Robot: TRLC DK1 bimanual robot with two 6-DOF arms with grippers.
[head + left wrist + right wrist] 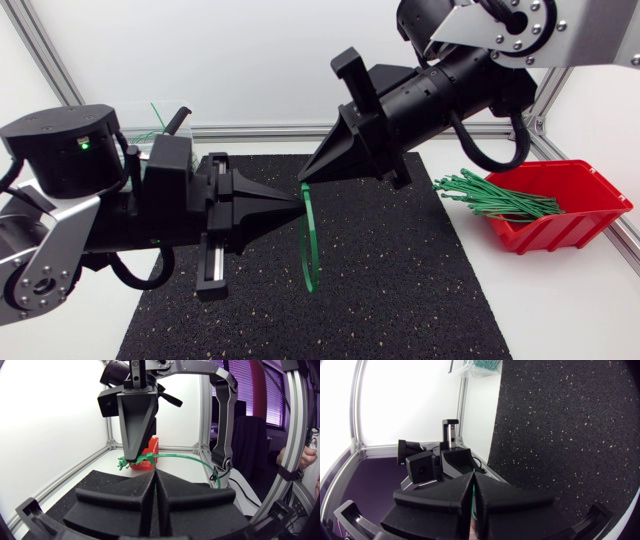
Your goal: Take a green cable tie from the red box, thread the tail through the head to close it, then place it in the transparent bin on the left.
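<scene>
A green cable tie (311,245) hangs in a curved loop over the black mat (400,280), held at its upper end by both grippers. My left gripper (298,204) comes in level from the left, shut on the tie. In the left wrist view a green sliver shows between its fingers (135,495), and the tie (192,460) arcs away ahead. My right gripper (306,181) points down from the upper right, tip just above the left one, shut on the tie (473,491). The red box (575,215) holds several green ties (490,196). The transparent bin (160,122) stands behind my left arm.
The red box (150,449) shows behind my right gripper (131,461) in the left wrist view. In the right wrist view my left gripper (462,462) lies just ahead of my right gripper (473,476), with the bin (479,367) beyond. Aluminium frame posts (545,95) line the table.
</scene>
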